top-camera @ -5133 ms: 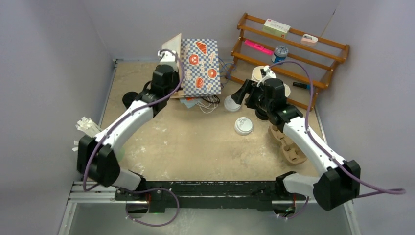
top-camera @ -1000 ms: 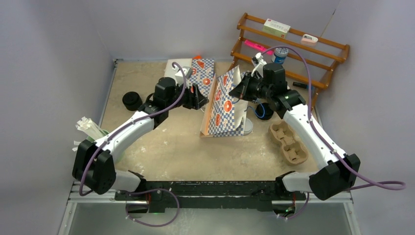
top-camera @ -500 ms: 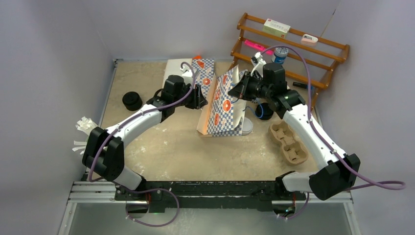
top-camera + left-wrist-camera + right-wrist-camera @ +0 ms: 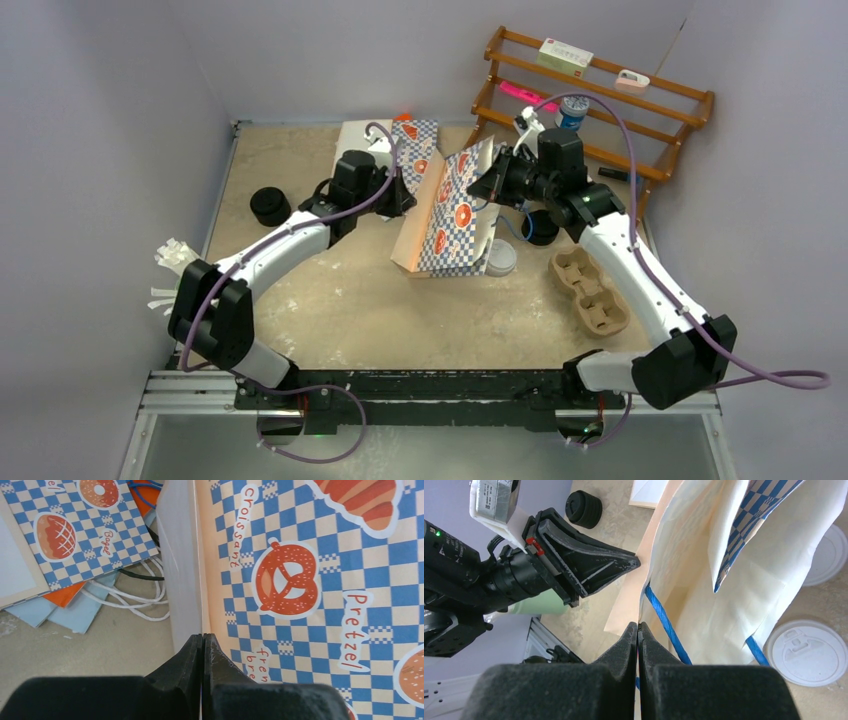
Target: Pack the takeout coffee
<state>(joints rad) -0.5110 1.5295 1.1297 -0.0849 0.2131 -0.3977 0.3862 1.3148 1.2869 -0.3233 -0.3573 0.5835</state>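
Both arms are spreading a checkered paper bag [image 4: 448, 212] at the middle of the tabletop [image 4: 330, 300]. The left end effector [image 4: 202, 642] is clenched on the edge of 1 printed wall. The right end effector [image 4: 638, 630] is pinched shut on the opposite rim, just beside a blue handle [image 4: 664, 625].

5 seconds ago the left arm alone held the bag flat and upright at the rear, with the right arm down among the white lids. Over the last second the 2 arms have drawn the walls apart and the bag has leaned toward the left. The right wrist view now looks into a pale, open interior.

The takeout coffee [image 4: 268, 205], 1 black-lidded cup, stands well apart at the left rear. A second dark round top [image 4: 541, 228] sits just to the right of the bag under the right arm; whether it is a cup cannot be told. A white lid [image 4: 500, 258] lies just beside the bag, and the cardboard carrier [image 4: 590, 290] lies near the right arm.

Packing has not begun. The bag likely has to stand open unaided before either arm can let go to fetch a cup.
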